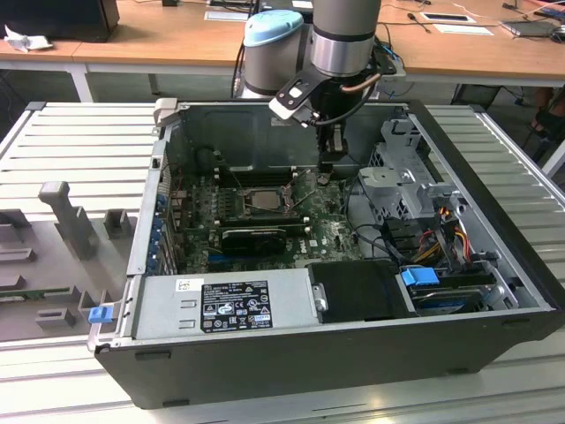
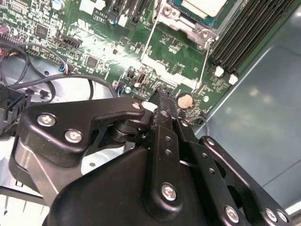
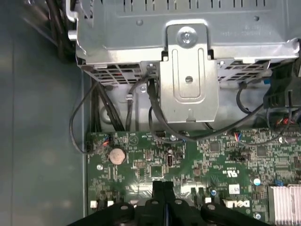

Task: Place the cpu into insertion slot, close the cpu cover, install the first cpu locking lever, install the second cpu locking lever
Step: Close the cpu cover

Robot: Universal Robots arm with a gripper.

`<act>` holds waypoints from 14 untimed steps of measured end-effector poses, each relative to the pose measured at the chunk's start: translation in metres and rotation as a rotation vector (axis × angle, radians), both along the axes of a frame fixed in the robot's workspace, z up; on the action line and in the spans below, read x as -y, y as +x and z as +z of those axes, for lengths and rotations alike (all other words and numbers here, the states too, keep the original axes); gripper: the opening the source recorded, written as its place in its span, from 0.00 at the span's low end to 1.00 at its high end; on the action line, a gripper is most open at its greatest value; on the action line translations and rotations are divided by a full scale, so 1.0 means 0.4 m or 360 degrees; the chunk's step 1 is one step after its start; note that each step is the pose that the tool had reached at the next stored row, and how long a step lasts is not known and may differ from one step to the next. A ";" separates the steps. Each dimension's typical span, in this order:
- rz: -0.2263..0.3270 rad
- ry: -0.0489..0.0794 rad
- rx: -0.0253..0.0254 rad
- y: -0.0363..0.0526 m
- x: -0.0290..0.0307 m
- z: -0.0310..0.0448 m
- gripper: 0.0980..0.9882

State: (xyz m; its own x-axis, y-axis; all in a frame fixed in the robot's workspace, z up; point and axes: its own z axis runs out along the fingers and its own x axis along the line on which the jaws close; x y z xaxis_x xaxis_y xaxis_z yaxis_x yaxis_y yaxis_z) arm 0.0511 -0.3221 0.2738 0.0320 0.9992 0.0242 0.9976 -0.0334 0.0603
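A grooved metal table (image 1: 71, 141) carries an open computer case (image 1: 265, 371), and wooden tables (image 1: 159, 35) stand behind it. In the exterior view the arm (image 1: 344, 35) comes down from above into the case. The pincer (image 1: 327, 168) hangs low over the green board (image 1: 331, 231), just beside the slot (image 1: 231, 205) on the exterior view's right. The cpu (image 1: 262, 200) lies in the slot with its pale top showing. A grey power supply (image 1: 238, 305) sits along the near wall. A metal drive cage (image 1: 402, 168) is at the exterior view's right.

In the second wrist view the pincer (image 2: 162, 96) has its fingers (image 2: 164, 122) pressed together, and nothing shows between them. The tips are close above the board (image 2: 103, 42), near a coin cell (image 2: 185, 100). Beyond it the cpu (image 2: 203, 5) sits inside the grey metal cover (image 2: 186, 23). The cover looks lowered around it, but I cannot tell this for sure. Two thin wire levers (image 2: 146, 44) run from the cover toward the pincer, and whether they are latched I cannot tell. Black memory slots (image 2: 244, 33) lie beside the cover.

In the first wrist view the pincer (image 3: 163, 184) points at the board (image 3: 225, 155), with the coin cell (image 3: 117, 155) near it. The drive cage (image 3: 188, 70) and black cables (image 3: 155, 113) are behind the board's edge.
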 end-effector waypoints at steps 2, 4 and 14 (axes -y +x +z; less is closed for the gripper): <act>0.0000 0.0000 -0.00002 0.011 0.000 0.000 0.01; 0.0000 0.0000 -0.00003 0.021 0.000 0.000 0.01; 0.0004 0.0000 -0.00003 0.026 0.000 -0.051 0.01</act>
State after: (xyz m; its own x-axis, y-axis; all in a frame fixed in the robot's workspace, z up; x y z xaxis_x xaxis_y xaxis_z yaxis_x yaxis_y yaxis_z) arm 0.0616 -0.3221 0.2532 0.0295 0.9993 0.0242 0.9977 -0.0309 0.0601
